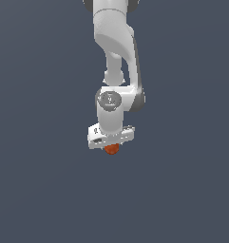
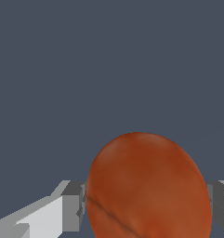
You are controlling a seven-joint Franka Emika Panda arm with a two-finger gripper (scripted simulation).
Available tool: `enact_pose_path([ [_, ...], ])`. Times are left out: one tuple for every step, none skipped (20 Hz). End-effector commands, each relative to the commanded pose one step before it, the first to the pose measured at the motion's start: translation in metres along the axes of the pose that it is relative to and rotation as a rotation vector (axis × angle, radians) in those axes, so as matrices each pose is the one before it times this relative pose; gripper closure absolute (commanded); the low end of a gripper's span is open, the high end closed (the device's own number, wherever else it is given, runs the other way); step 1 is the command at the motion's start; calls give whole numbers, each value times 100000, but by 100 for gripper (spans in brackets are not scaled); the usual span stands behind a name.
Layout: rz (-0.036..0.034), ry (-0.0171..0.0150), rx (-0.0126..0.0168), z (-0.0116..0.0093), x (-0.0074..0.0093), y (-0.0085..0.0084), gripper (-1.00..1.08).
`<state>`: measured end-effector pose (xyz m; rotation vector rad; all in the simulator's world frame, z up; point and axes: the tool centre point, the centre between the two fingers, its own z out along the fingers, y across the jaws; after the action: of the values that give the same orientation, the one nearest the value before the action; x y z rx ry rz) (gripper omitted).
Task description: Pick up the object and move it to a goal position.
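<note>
The small orange-red ball (image 1: 111,149) sits just under the white gripper (image 1: 111,148) at the middle of the exterior view, partly hidden by the hand. In the wrist view the ball (image 2: 148,186) fills the space between the two grey finger pads (image 2: 72,207), which press against its sides. The gripper is shut on the ball. I cannot tell from these frames whether the ball rests on the surface or is held above it.
The white arm (image 1: 117,52) comes down from the top of the exterior view. Around it there is only a plain dark grey-blue surface (image 1: 40,190). No other objects or marked spot show.
</note>
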<state>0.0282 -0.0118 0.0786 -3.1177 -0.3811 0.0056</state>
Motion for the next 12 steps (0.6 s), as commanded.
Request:
enact_pose_path([
  [93,322,-116,-1738,-660,1232,108],
  [0,0,0,-766,-354,560,108],
  [0,0,0,-828,-380,604,108],
  [0,0,0,-882,-403,643,108],
  [0,0,0,-931,-423,678,108],
  [-21,15,64,-963,-435,699,108],
  [0,0,0,-971,-436,705,108],
  [0,0,0,-972,-433,705,108],
  [0,0,0,-974,-431,706,108],
  [-10,35,59,-981,-432,711,108],
  [0,0,0,-974,-425,706,108],
  [0,0,0,-970,-420,703,108],
])
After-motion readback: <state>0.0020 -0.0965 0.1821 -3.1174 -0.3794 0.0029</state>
